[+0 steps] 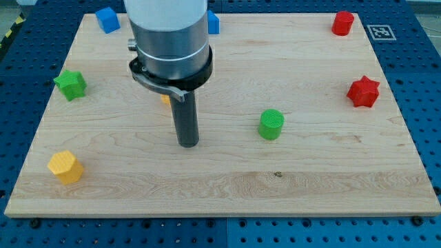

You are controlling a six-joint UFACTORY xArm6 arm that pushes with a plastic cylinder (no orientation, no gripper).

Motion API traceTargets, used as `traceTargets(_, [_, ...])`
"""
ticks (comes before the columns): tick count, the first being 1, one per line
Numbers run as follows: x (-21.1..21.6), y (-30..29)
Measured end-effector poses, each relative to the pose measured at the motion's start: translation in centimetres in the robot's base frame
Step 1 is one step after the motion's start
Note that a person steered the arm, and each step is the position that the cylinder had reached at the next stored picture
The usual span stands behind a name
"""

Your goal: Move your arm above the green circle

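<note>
My tip (pixel 188 143) carries no claw; the rod holds nothing, resting on the wooden table (pixel 227 186) left of the green cylinder block (pixel 271 125), apart. The arm hides most of an orange block (pixel 165 99) and part of a blue block (pixel 213 22).

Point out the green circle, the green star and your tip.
green circle (pixel 271 124), camera view, on its front side wall.
green star (pixel 70 84), camera view, on its top face.
my tip (pixel 188 144), camera view, on the rod's very end.
</note>
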State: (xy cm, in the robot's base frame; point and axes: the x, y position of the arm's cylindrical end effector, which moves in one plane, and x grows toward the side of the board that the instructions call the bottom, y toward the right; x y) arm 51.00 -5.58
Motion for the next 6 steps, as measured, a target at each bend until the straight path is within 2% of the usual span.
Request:
traceTargets(3, [-4.3,3.5])
traceTargets(6, [-5.4,13.5])
